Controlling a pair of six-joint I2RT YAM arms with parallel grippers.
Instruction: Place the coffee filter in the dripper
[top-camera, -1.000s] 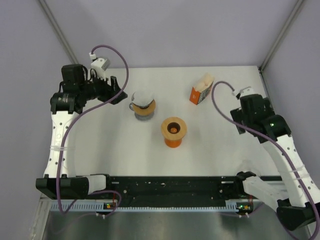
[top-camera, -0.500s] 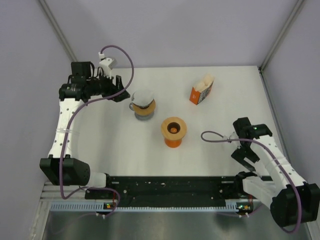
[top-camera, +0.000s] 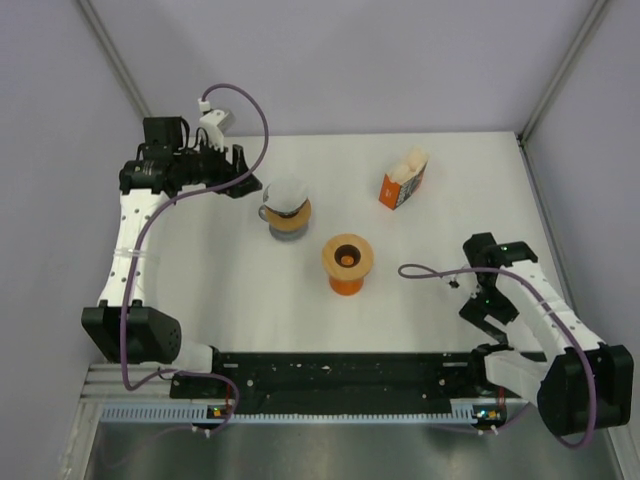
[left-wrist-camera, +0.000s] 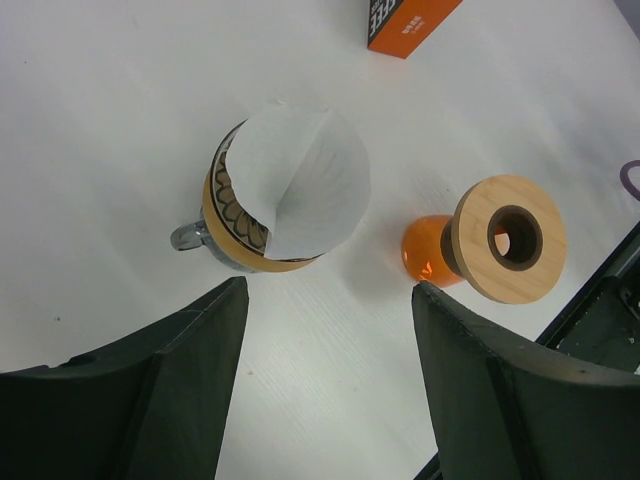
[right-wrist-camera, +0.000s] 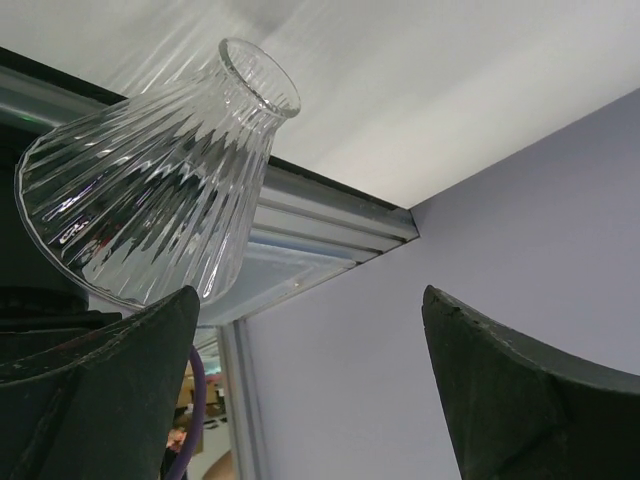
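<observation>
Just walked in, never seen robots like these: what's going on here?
Two robot arms are setting up coffee gear. The left hand hovers open beside a cup with a white paper filter standing in it, gripping nothing. The right hand, also open, is near the table's front edge, a ribbed glass cone close beside it. An orange stand and orange box sit untouched.

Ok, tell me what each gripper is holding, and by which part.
Left gripper: nothing, jaws open. Right gripper: jaws open, nothing between them; a ribbed glass cone shows beside one finger, contact cannot be told.
</observation>
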